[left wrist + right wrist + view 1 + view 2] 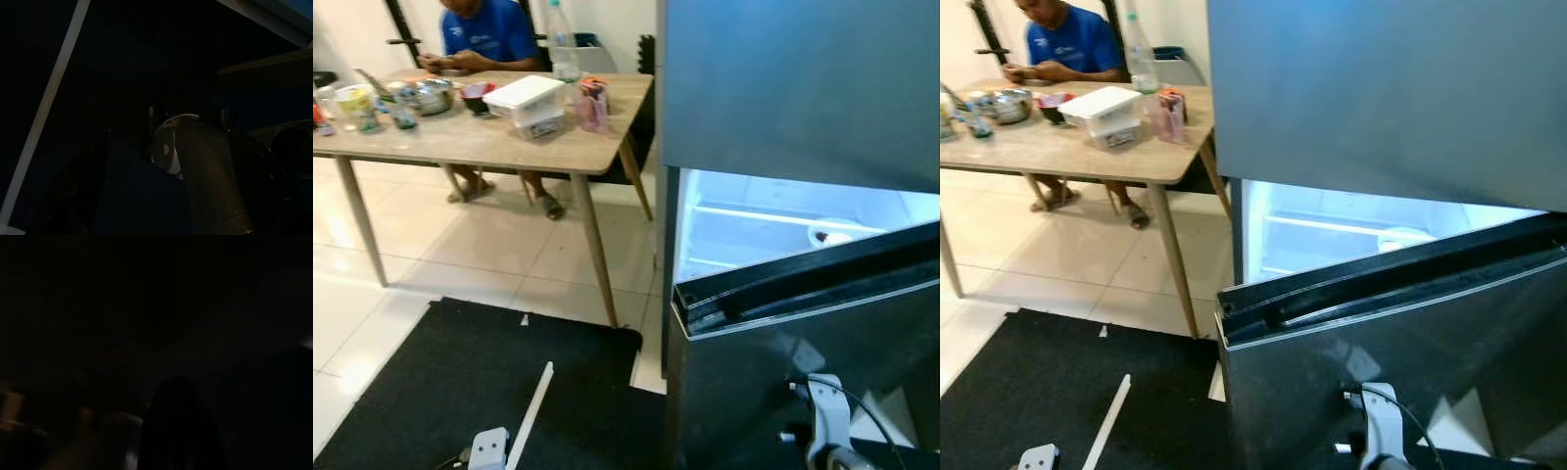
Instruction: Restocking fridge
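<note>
Gripper state cannot be told for either arm. Part of the right arm [827,421], a silver bracket with a cable, sits low against the outer face of the fridge door [803,362]; its fingers are not visible, and the right wrist view is nearly black. Part of the left arm [489,450] shows at the bottom edge above the black floor mat [460,382]; the left wrist view is dark, with two dim finger shapes [88,186] whose spacing is unclear.

Fridge [1381,88]: dark grey, upper door closed, lower door swung partly open toward the robot. Interior is lit; a white shelf [773,220] carries a small round white item [830,236], type not determinable.

White strip [530,411] lies on the mat, running away from the robot.

Wooden table [499,142] stands well apart from the fridge, on the robot's left, on a pale tiled floor [480,245]. On it: a white lidded container [527,98], a clear plastic bottle [562,44], a pink carton [592,106], a metal bowl [431,96] and a cup [357,103]. A person in a blue shirt [484,34] sits behind the table.
</note>
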